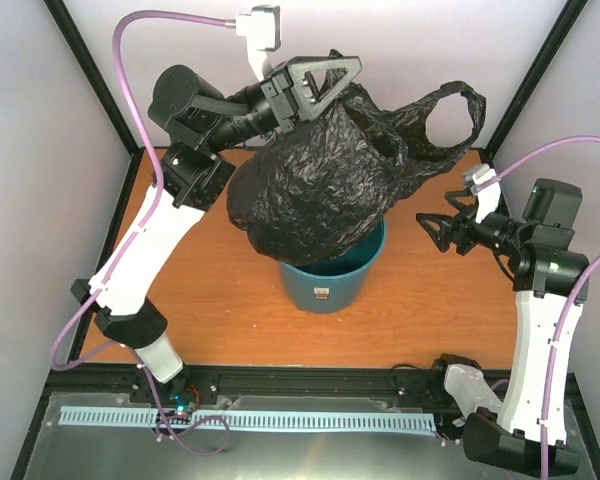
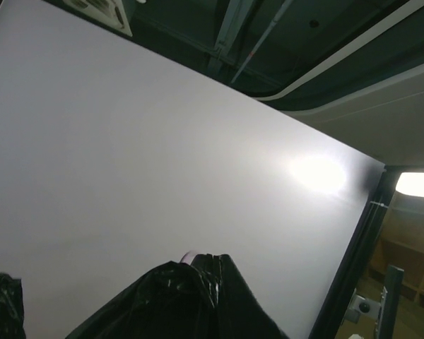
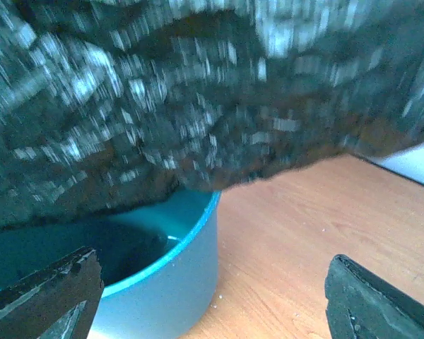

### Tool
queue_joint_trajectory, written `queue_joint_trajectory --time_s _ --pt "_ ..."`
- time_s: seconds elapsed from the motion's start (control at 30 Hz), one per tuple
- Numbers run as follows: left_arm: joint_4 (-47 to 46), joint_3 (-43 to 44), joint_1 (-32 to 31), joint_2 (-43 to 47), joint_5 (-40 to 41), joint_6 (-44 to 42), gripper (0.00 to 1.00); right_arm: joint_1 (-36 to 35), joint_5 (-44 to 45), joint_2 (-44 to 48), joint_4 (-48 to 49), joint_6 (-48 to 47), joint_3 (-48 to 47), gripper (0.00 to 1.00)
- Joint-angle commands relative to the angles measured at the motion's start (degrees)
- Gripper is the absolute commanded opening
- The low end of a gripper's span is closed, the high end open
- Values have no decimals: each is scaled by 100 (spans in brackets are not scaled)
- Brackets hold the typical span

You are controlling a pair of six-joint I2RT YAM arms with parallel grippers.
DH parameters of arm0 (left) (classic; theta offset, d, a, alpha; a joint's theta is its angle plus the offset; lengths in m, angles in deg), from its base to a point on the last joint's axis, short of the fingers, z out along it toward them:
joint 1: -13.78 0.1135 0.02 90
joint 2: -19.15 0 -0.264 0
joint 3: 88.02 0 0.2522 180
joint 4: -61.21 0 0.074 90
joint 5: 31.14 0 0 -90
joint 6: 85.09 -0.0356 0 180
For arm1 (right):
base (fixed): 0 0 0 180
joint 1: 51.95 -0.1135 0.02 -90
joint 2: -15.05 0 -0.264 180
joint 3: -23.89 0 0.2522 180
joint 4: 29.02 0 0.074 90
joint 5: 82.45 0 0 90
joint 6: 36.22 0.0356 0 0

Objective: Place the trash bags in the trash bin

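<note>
A large wrinkly black trash bag hangs from my left gripper, which is raised high and shut on the bag's top. The bag's bottom sags above the mouth of the teal trash bin, hiding most of the rim. One loop handle sticks out to the right. In the left wrist view the closed fingers are draped in black film. My right gripper is open and empty, right of the bin. In the right wrist view the gripper faces the bin under the bag.
The bin stands mid-table on the orange wooden top. Black frame posts and pale walls close in the back and sides. A metal rail runs along the near edge by the arm bases. Purple cables loop from both arms.
</note>
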Motion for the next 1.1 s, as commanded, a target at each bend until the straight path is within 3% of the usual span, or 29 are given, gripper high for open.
queue_joint_trajectory --time_s 0.0,0.23,0.47,0.63,0.83,0.87,1.07 --pt "383 -407 -66 541 -139 -314 1 39 13 -53 -270 475 -611 86" --pt "816 -759 -64 857 -529 -341 1 40 255 -315 -131 1162 -1849 85" --pt "874 -1024 -66 1147 -679 -483 1 40 1080 -771 11 1454 -2885 84" --pt "947 -1052 -66 1199 -764 -566 1 46 1483 -1042 110 1218 -2930 84" --pt "1144 -1069 -66 1259 -696 -795 1 44 809 -1270 -585 636 -2887 79" --pt "1185 -1070 -66 1282 -651 -855 1 40 775 -1242 -613 602 -2835 75" --pt "1603 -952 -52 1201 -46 -1275 1 39 854 -1218 -222 906 -3072 29"
